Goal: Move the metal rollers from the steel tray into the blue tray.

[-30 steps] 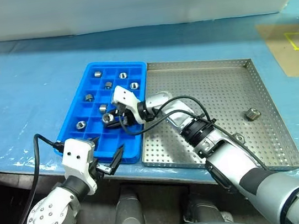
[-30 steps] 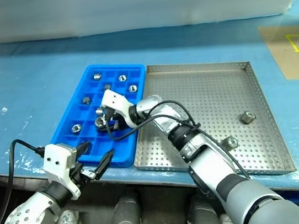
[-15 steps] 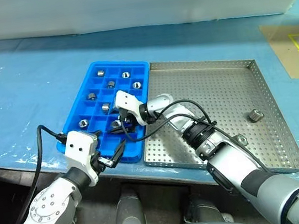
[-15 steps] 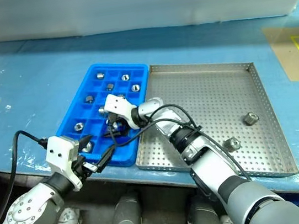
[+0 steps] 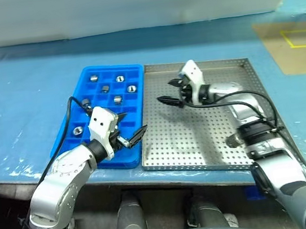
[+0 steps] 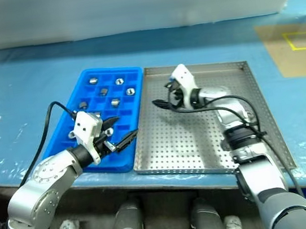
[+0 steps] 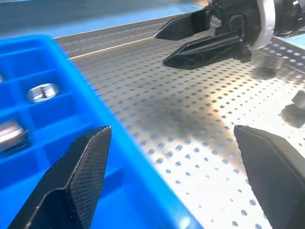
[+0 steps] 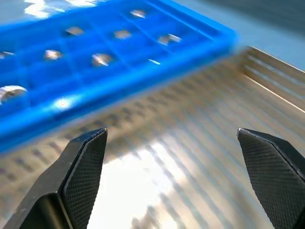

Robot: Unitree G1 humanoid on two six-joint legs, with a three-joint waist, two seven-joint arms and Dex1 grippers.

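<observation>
1. Left eye view: right gripper [image 5: 165, 91] hovers over the 10 o'clock part of the steel tray [image 5: 201, 136]. Its fingers are wide apart with nothing between them, and the tips aim at 9 o'clock, towards the blue tray [image 5: 83, 114].
2. Left gripper [image 5: 131, 124] sits over the blue tray's 5 o'clock corner. Its fingers are also spread and empty, aimed at 3 o'clock across the steel tray.
3. Eight metal rollers [image 5: 117, 99] sit in blue tray compartments, one per cell, mostly in the far half.
4. Left wrist view shows two leftover rollers [image 7: 296, 102] on the perforated floor, beyond and beside the right fingers, apart from each other.
5. Key relation, my read: the leftovers lie at roughly 4 o'clock from the right fingertips. That puts them behind the fingers and close to the right forearm.
6. The right arm is nearer, but it must swing back and re-aim before descending. The left arm would have to reach across the steel tray.
7. Roller axis: can't tell whether they're upright or tipped.
8. Blue tabletop [image 5: 23, 81] carries both trays, touching side by side.
</observation>
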